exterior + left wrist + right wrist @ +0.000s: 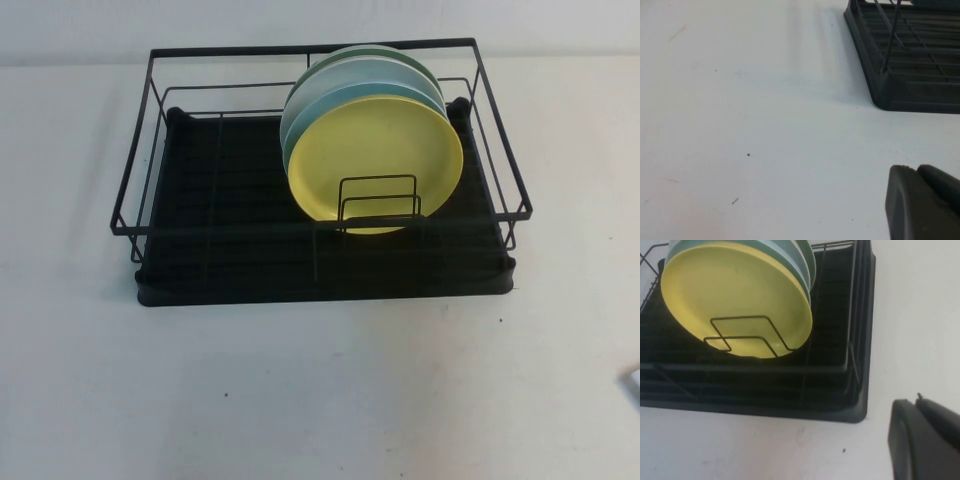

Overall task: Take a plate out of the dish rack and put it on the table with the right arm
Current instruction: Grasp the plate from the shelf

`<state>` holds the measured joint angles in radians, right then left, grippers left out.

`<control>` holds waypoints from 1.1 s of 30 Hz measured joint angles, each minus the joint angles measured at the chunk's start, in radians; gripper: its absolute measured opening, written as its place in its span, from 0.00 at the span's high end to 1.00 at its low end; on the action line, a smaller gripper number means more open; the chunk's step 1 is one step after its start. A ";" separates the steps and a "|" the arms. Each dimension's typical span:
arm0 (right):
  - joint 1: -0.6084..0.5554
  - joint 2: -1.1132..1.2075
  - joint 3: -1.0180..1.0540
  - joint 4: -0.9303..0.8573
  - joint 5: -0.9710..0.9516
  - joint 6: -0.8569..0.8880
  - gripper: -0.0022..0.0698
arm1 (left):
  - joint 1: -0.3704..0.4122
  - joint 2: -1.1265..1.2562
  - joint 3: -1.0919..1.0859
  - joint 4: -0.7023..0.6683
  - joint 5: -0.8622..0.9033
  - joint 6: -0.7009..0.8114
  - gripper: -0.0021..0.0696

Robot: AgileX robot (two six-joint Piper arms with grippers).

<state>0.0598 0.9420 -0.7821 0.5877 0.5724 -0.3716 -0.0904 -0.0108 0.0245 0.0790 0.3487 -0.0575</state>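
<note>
The yellow plate (375, 150) looks like smooth plastic with a soft, satin sheen, as do the light blue plate (318, 95) and green plate (385, 52) behind it. The dish rack (130, 200) is thin black wire, seemingly coated metal, over a matt black ribbed tray base (862, 370) that looks plastic. The bench (300, 400) is a smooth, matt white surface with small dark specks.

The left pincer (922, 202), over the bench's left part, and the right pincer (925, 440), over its right part beside the rack, show matt black, plastic-looking casing.

My yellow plate (375, 160) stands on edge, foremost in a stack, right of centre in the high view, leaning behind two small wire dividers of the black dish rack (320, 262), which sits mid-frame on the white surface (300, 390); my right pincer (927, 442) and left pincer (922, 202) hover well above that surface
</note>
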 joint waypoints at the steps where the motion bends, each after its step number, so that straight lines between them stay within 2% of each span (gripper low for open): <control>1: 0.000 0.052 -0.047 0.005 0.009 -0.032 1.00 | 0.000 0.000 0.000 0.000 0.000 0.000 0.98; 10: 0.010 0.423 -0.419 0.115 0.127 -0.297 1.00 | 0.000 0.000 0.000 0.000 0.000 0.000 0.98; 23: 0.167 0.709 -0.728 0.112 0.262 -0.547 0.98 | 0.000 0.000 0.000 0.000 0.000 0.000 0.98; 27: 0.194 0.779 -0.810 0.109 0.294 -0.617 0.88 | 0.000 0.000 0.000 0.000 0.000 0.000 0.98; 33: 0.233 0.860 -0.910 0.085 0.314 -0.707 0.63 | 0.000 0.000 0.000 0.000 0.000 0.000 0.98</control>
<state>0.2932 1.8024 -1.6918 0.6725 0.8867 -1.0782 -0.0904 -0.0108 0.0245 0.0790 0.3487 -0.0575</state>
